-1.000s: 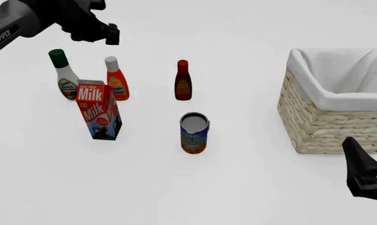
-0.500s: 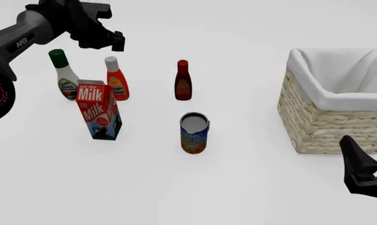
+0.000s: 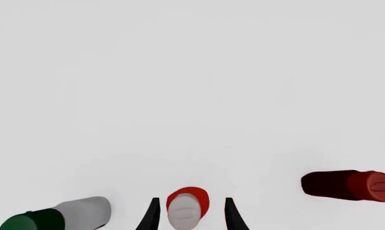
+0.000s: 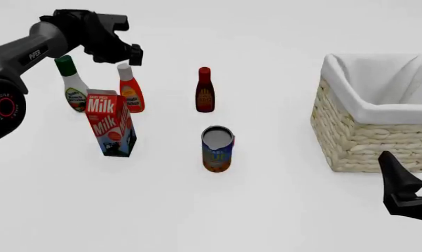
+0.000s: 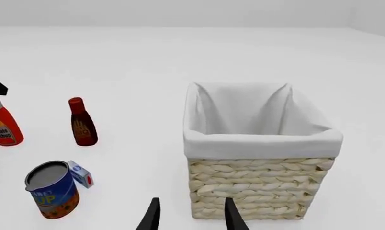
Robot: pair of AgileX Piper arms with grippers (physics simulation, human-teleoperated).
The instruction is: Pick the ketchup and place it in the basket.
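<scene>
The bench [image 4: 267, 210] is white and bare between items. The basket [image 4: 368, 131] stands at the front view's right, lined in white cloth, nothing seen inside it. The milk carton [image 4: 112, 124] stands upright at the left, just in front of the ketchup [image 4: 130, 89]. The ketchup is upright on the bench, well apart from the basket, with the white bottle with green cap [image 4: 72, 84] near on its left and the dark red-brown bottle [image 4: 204, 90] further to its right. The can [image 4: 217, 148] sits in front of that dark bottle.

The left gripper [image 4: 130, 52] hangs just above the ketchup's white cap. In the left wrist view its fingers [image 3: 152, 216] are apart, straddling the cap from above without touching it. The right gripper [image 5: 189, 215] is parked low beside the basket, fingers apart, holding nothing.

Assessment: the step in hand is the descent onto the ketchup. Recommended: lower straight down, keeping the cap centred between the fingers, and close on the neck or upper body rather than the cap alone. Risk: the milk carton and green-capped bottle stand close; sideways drift could knock them.
</scene>
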